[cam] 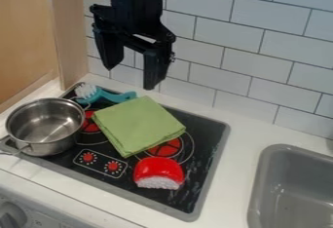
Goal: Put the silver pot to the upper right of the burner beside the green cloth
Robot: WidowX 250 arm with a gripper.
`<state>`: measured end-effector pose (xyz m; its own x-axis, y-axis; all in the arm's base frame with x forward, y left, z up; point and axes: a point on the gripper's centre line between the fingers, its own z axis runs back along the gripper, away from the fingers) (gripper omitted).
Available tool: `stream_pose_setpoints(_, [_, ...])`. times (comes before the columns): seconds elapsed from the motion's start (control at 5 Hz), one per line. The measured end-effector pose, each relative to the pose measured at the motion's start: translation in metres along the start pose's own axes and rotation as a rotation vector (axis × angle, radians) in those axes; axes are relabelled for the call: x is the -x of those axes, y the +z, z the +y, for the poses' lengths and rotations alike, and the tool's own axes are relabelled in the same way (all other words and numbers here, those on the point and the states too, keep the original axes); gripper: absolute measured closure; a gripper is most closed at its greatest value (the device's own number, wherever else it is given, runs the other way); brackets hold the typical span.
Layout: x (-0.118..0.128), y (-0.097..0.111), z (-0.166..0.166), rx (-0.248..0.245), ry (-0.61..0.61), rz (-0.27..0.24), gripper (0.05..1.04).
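1. We see small print on the white front panel (46,217), at the lower left, too small for us to make out; one grey knob (11,216) sits beside it
2. On the black stove top (172,198) we count two printed dials (101,163), each ringed with short marks, inside one outlined box near the front edge
3. We count two red burner marks, one (89,124) between the pot and the cloth, one (164,148) partly under the cloth
4. We find one silver pot (46,127), upright, at the stove top's left end, covering part of its left edge
5. We have one folded green cloth (138,124) lying from near the back edge toward the middle
6. We see one teal brush (104,95) with white bristles, by the back left corner, and one red and white object (158,173) near the front edge, right of the dials
7. We see one black gripper (131,78) above the back edge, its two fingers spread apart, released
8. We count one grey sink (296,193) right of the stove top
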<state>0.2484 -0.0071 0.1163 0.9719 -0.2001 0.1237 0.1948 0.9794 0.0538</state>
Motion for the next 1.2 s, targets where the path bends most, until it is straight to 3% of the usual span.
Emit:
stream_pose_setpoints(0.2, [0.015,-0.013,-0.003,0.008,-0.003,0.061,0.084])
stream_pose_setpoints(0.4, [0.013,-0.013,0.008,-0.010,0.033,0.038,0.084])
stream_pose_setpoints(0.8, [0.032,-0.040,0.043,-0.094,0.134,0.048,0.084])
stream_pose_setpoints(1.2, [0.042,-0.070,0.064,-0.080,0.151,0.107,0.084])
